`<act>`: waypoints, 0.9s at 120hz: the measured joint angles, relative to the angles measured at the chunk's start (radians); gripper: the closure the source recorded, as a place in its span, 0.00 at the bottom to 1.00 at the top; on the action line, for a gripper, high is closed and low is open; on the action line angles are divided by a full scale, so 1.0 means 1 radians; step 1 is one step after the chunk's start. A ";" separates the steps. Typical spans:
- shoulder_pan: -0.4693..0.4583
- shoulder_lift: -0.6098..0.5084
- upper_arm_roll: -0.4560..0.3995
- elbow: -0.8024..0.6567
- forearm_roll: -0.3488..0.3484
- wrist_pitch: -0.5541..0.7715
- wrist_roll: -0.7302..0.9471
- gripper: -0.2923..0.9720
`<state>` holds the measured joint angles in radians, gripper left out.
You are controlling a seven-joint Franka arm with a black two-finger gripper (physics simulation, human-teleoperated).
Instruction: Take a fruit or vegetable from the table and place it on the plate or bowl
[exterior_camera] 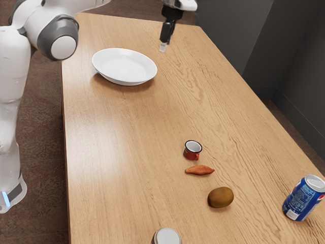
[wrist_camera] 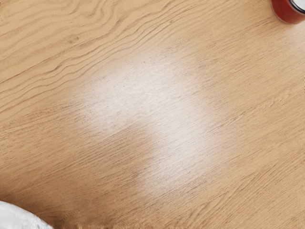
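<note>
A wooden table (exterior_camera: 152,152) stretches beneath the white Franka arm (exterior_camera: 51,35), whose black gripper (exterior_camera: 162,48) hangs well above the boards; from here it cannot be told whether the hand is open or closed. The white plate (exterior_camera: 124,66) sits below and to one side of the hand. Well apart from it are a blue soda can (exterior_camera: 303,197), a silver-topped can (exterior_camera: 166,236), a brown kiwi (exterior_camera: 220,197), an orange sweet potato (exterior_camera: 199,170) and a small red cup (exterior_camera: 192,150).
</note>
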<state>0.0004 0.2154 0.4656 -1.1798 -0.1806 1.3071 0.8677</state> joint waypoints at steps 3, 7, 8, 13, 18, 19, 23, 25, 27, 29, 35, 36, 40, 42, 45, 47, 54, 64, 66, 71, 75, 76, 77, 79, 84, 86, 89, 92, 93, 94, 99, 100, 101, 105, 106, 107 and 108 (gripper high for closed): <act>0.002 0.001 -0.001 0.000 0.003 -0.004 -0.034 0.23; -0.001 0.002 -0.003 0.000 0.019 -0.010 -0.075 0.23; -0.003 0.002 -0.004 0.000 0.025 -0.011 -0.086 0.23; -0.013 0.003 -0.013 0.000 0.059 -0.016 -0.134 0.23; -0.023 0.003 -0.017 -0.001 0.089 -0.024 -0.186 0.23; -0.025 0.002 -0.017 0.000 0.096 -0.027 -0.199 0.23; -0.034 0.001 -0.019 0.000 0.125 -0.036 -0.251 0.23; -0.040 0.001 -0.020 0.000 0.138 -0.040 -0.276 0.23; -0.046 0.001 -0.020 0.000 0.149 -0.043 -0.301 0.23; -0.052 0.001 -0.021 -0.001 0.159 -0.046 -0.325 0.23; -0.074 0.002 -0.030 -0.001 0.181 -0.052 -0.393 0.23; -0.082 0.002 -0.035 -0.001 0.183 -0.051 -0.404 0.23; -0.120 0.004 -0.060 -0.002 0.192 -0.042 -0.446 0.23; -0.136 0.006 -0.081 -0.002 0.194 -0.035 -0.466 0.23; -0.157 0.012 -0.127 -0.002 0.196 -0.024 -0.496 0.23; -0.171 0.019 -0.158 -0.002 0.197 -0.016 -0.515 0.23; -0.199 0.047 -0.250 -0.002 0.196 0.017 -0.577 0.23; -0.216 0.095 -0.302 -0.002 0.184 0.080 -0.656 0.23; -0.221 0.102 -0.306 -0.002 0.182 0.092 -0.671 0.23; -0.235 0.113 -0.312 -0.003 0.173 0.118 -0.705 0.23; -0.249 0.122 -0.314 -0.003 0.164 0.135 -0.732 0.23; -0.253 0.126 -0.314 -0.003 0.162 0.139 -0.738 0.23; -0.258 0.130 -0.315 -0.003 0.161 0.143 -0.744 0.23; -0.267 0.137 -0.315 -0.003 0.157 0.150 -0.757 0.23; -0.288 0.153 -0.316 -0.003 0.150 0.165 -0.788 0.23; -0.294 0.159 -0.316 -0.004 0.147 0.170 -0.801 0.23; -0.300 0.165 -0.316 -0.004 0.144 0.177 -0.821 0.23; -0.302 0.173 -0.316 -0.008 0.142 0.183 -0.843 0.23; -0.302 0.176 -0.316 -0.009 0.142 0.185 -0.851 0.23; -0.302 0.179 -0.316 -0.010 0.141 0.187 -0.858 0.23; -0.303 0.199 -0.316 -0.012 0.138 0.195 -0.896 0.23; -0.303 0.202 -0.316 -0.012 0.138 0.197 -0.904 0.23; -0.303 0.205 -0.316 -0.013 0.137 0.198 -0.912 0.23; -0.304 0.216 -0.315 -0.013 0.132 0.205 -0.942 0.23; -0.304 0.219 -0.315 -0.013 0.130 0.206 -0.949 0.23; -0.304 0.221 -0.315 -0.014 0.128 0.207 -0.956 0.23; -0.305 0.222 -0.315 -0.014 0.125 0.209 -0.964 0.23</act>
<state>-0.3045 0.4379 0.1503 -1.1935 -0.0555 1.5157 -0.0960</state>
